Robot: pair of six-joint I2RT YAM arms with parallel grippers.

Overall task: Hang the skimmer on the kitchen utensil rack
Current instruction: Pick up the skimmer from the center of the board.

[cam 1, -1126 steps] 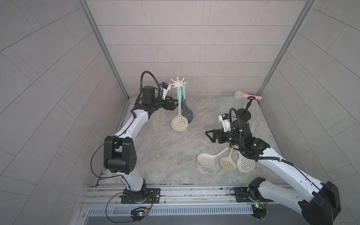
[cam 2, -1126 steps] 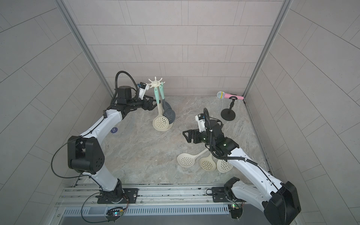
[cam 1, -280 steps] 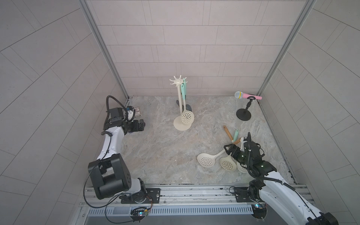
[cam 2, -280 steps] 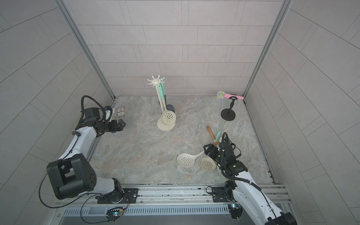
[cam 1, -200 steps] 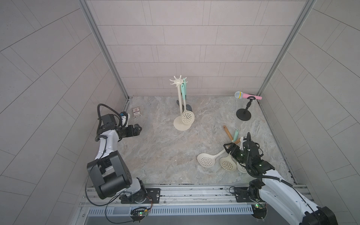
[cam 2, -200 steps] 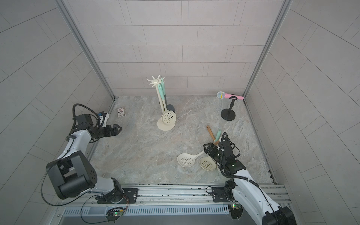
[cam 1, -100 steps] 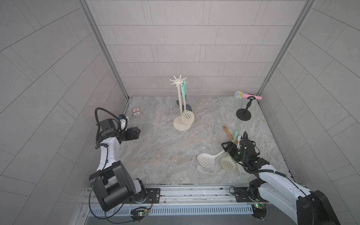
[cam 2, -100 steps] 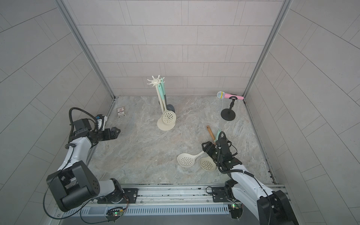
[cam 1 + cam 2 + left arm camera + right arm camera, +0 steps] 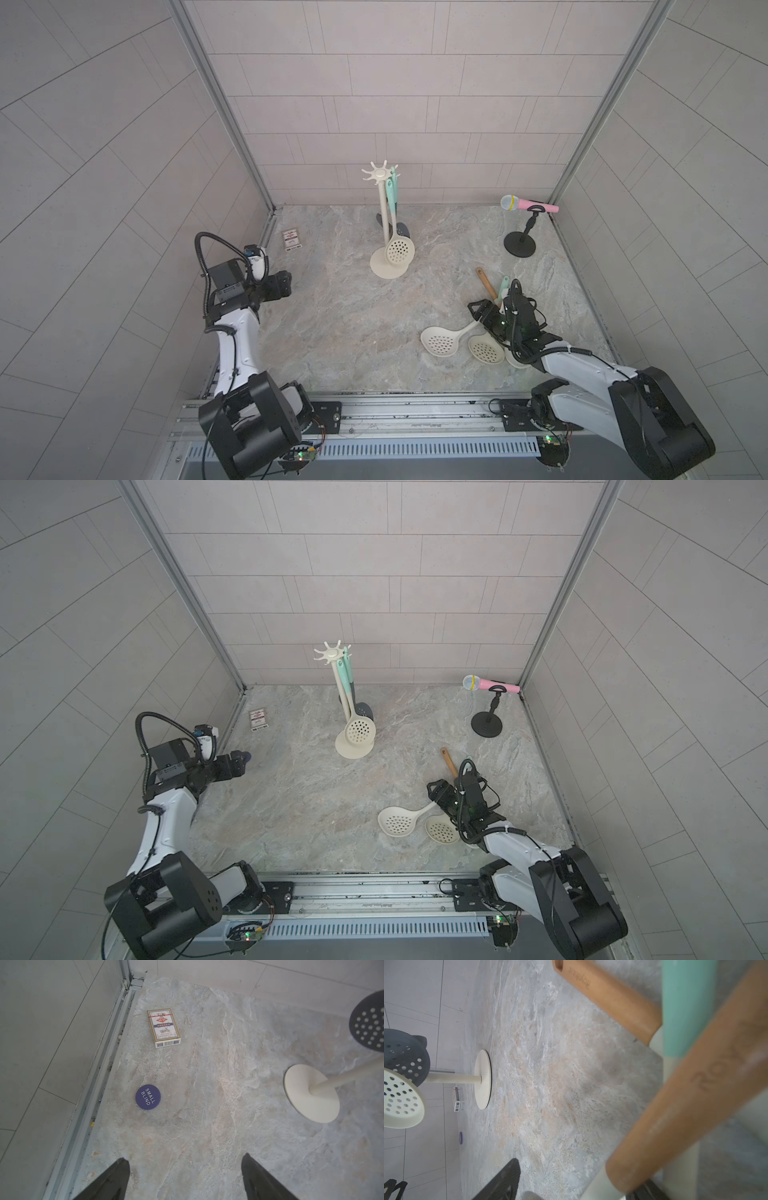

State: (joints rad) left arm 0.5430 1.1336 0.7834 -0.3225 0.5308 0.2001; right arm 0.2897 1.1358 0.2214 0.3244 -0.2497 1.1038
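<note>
The right pincer (image 9: 484, 313) sits low over three skimmers lying on the surface (image 9: 353, 332) at the right front. Its jaws are released and stand astride the wooden handle (image 9: 685, 1095) of the wooden-handled skimmer (image 9: 440, 341), near where the wood meets the cream neck; nothing is clamped yet. In the right wrist view the far finger is half hidden under that handle, so I cannot tell whether it touches. For a good grasp, close squarely across this one handle only. A teal handle (image 9: 687, 1001) and a second wooden handle (image 9: 608, 995) lie right by it and could be dragged up too. Grip low, so the handle's free end is left clear for a hook. The kitchen utensil rack (image 9: 382, 216) stands well apart toward the back, with a cream skimmer (image 9: 400, 251) and a dark grey skimmer (image 9: 367, 1024) hanging on it; aim for a bare hook. The left pincer (image 9: 185, 1157) is released and empty, near the left edge.
</note>
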